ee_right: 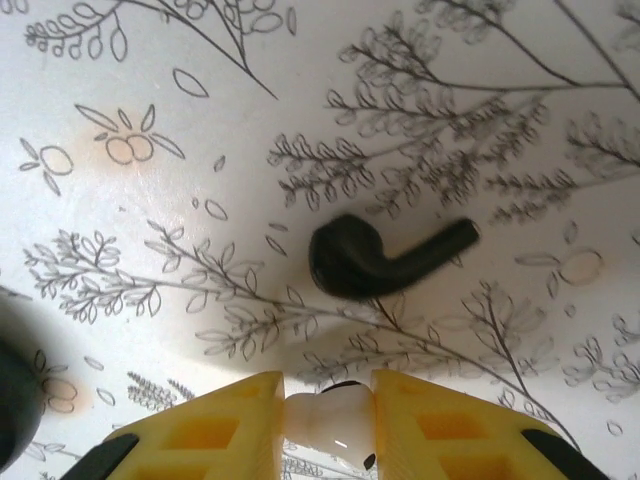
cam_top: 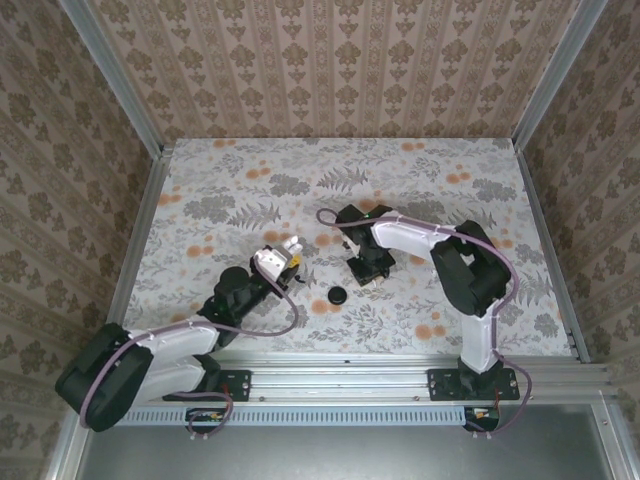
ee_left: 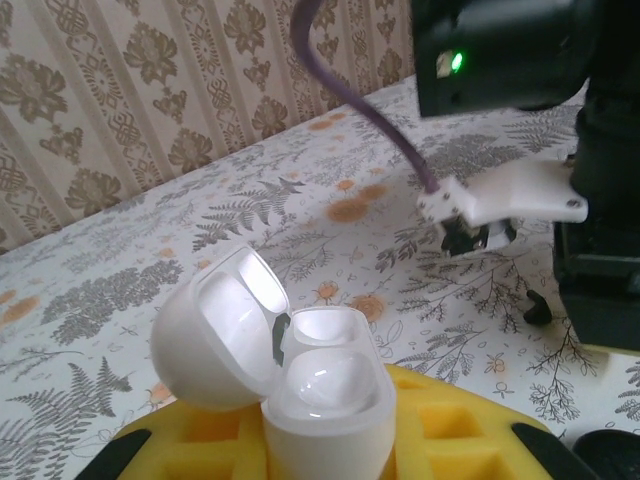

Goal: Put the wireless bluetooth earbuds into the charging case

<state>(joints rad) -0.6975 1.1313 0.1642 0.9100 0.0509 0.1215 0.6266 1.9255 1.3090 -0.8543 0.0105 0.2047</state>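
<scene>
The white charging case (ee_left: 325, 400) stands upright between my left gripper's (ee_left: 325, 445) yellow fingers (ee_left: 455, 430), which are shut on it. Its lid (ee_left: 210, 335) is hinged open to the left. From above, the case (cam_top: 289, 247) sits at the tip of the left gripper (cam_top: 280, 260). My right gripper (ee_right: 330, 405) is shut on one white earbud (ee_right: 332, 422), held low over the table. From above, the right gripper (cam_top: 362, 268) points down, right of the case. The other white earbud is out of view.
A black earbud-shaped piece (ee_right: 385, 255) lies on the floral tabletop (ee_right: 150, 250) just beyond the right fingers. A black round disc (cam_top: 338, 294) sits between the two grippers. Metal rails and patterned walls (cam_top: 330, 60) enclose the table.
</scene>
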